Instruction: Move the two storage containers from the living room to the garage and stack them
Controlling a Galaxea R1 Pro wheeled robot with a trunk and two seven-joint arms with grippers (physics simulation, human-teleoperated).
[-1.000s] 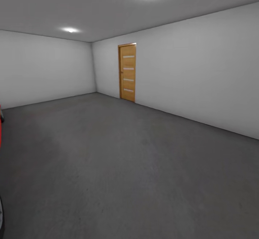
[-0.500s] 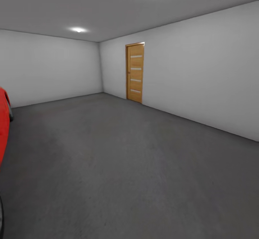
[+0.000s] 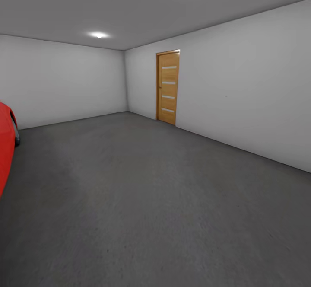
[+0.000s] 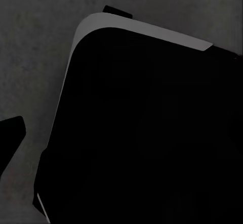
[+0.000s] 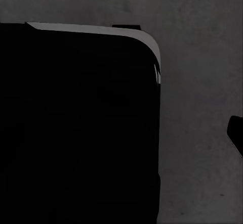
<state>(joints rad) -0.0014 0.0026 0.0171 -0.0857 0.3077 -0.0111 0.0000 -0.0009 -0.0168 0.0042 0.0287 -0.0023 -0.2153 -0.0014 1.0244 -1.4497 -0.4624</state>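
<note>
Pale grey walls (image 3: 242, 84) and a dark concrete floor (image 3: 142, 200) mark the garage, with a wooden door (image 3: 168, 87) set in the right-hand wall and the edge of a red car (image 3: 5, 146) at the left. Both wrist views look down on the floor (image 4: 30, 57) past a big black body with a rounded pale rim (image 4: 147, 29). Whether either pincer is open or closed cannot be told. No orange-red bin can be seen in these views, so where the containers lie cannot be said. The step in hand seems to be driving; steering well away from the car and choosing open floor for the stack would serve best.
</note>
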